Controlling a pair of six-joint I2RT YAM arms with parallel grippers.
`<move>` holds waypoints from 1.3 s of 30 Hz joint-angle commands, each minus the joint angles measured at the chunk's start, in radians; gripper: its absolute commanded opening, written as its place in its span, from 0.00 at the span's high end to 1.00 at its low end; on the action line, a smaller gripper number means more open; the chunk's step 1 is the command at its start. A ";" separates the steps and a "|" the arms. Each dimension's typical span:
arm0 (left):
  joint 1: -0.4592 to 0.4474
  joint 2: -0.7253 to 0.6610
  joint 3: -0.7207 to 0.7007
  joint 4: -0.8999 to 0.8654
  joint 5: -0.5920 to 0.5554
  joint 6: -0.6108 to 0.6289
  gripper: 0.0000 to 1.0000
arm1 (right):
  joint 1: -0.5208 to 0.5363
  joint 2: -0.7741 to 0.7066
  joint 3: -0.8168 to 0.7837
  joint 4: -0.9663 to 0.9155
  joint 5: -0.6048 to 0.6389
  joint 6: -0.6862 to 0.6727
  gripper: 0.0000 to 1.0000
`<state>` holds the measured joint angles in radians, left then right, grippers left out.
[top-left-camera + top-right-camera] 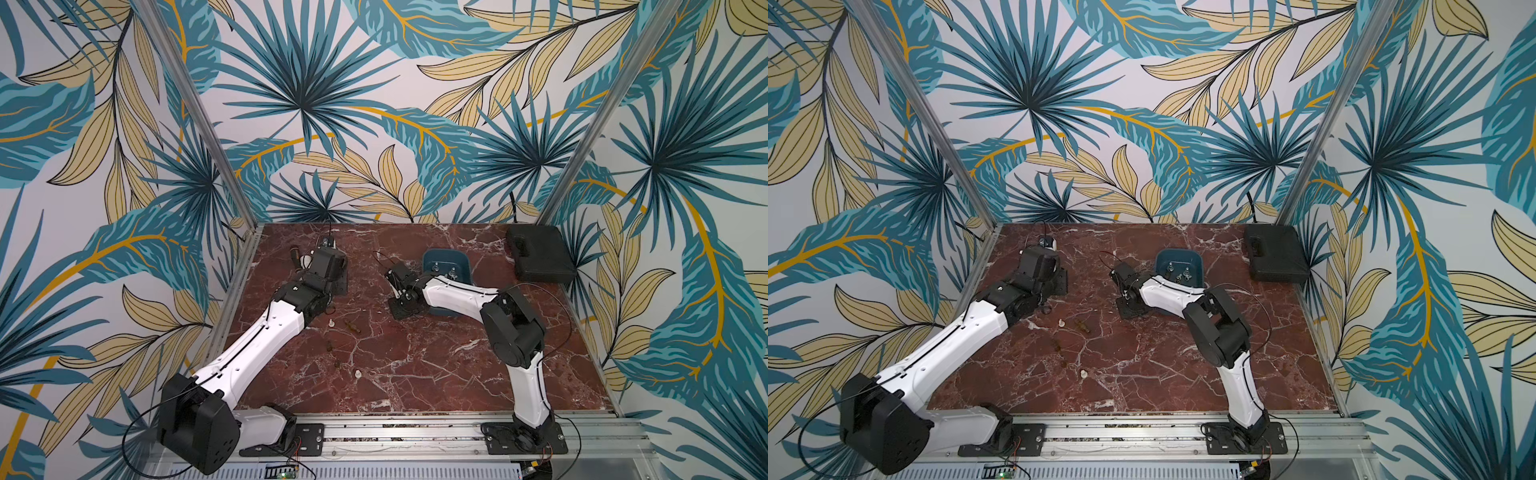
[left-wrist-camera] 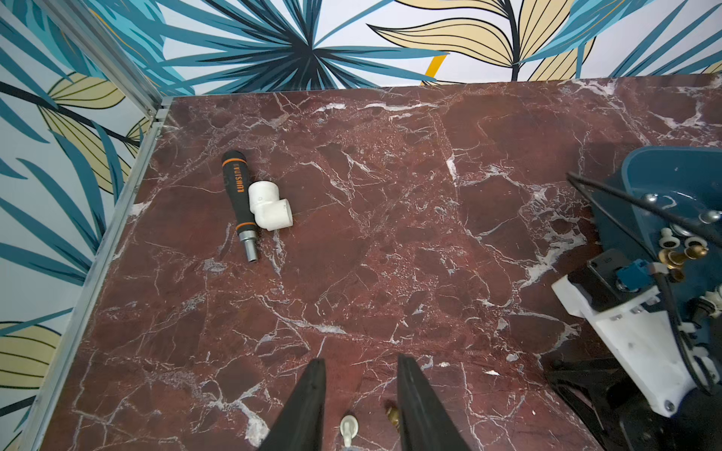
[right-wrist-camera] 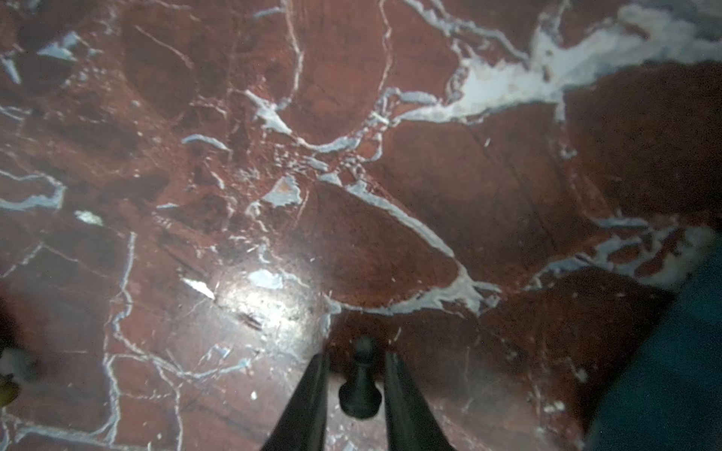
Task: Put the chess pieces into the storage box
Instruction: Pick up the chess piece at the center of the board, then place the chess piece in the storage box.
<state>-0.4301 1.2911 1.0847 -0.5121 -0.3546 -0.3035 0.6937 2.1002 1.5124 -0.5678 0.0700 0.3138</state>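
Observation:
The storage box (image 1: 446, 254) is a teal tub at the back centre of the marble table, also in the left wrist view (image 2: 664, 175). Several chess pieces (image 2: 683, 250) in silver, white and brass lie in it. My right gripper (image 3: 357, 357) is low over the table just left of the box, open. A black pawn (image 3: 359, 390) lies between its fingers, with a gap on one side. My left gripper (image 2: 362, 359) hangs open above the table at the back left. A white pawn (image 2: 347, 425) and a brass piece (image 2: 392, 414) lie below it. More pieces (image 1: 357, 373) are scattered mid-table.
A flat black hard case (image 1: 540, 253) sits in the back right corner. A black-and-orange tool (image 2: 238, 199) and a white pipe elbow (image 2: 271, 209) lie together near the back left wall. Aluminium posts and patterned walls close in three sides of the table.

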 commanded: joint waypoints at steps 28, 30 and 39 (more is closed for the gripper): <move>-0.041 0.208 0.125 0.032 0.375 -0.046 0.65 | -0.299 -0.229 0.007 -0.081 0.071 -0.069 0.81; -0.066 0.252 0.166 -0.007 0.372 -0.043 0.65 | -0.321 -0.204 0.009 -0.081 0.080 -0.071 0.81; -0.102 0.342 0.213 -0.008 0.376 -0.052 0.65 | -0.378 -0.130 0.019 -0.079 0.060 -0.070 0.79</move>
<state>-0.5335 1.6199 1.2564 -0.5079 0.0109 -0.3489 0.3267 1.9491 1.5391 -0.6300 0.1356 0.2535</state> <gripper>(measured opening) 0.352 0.204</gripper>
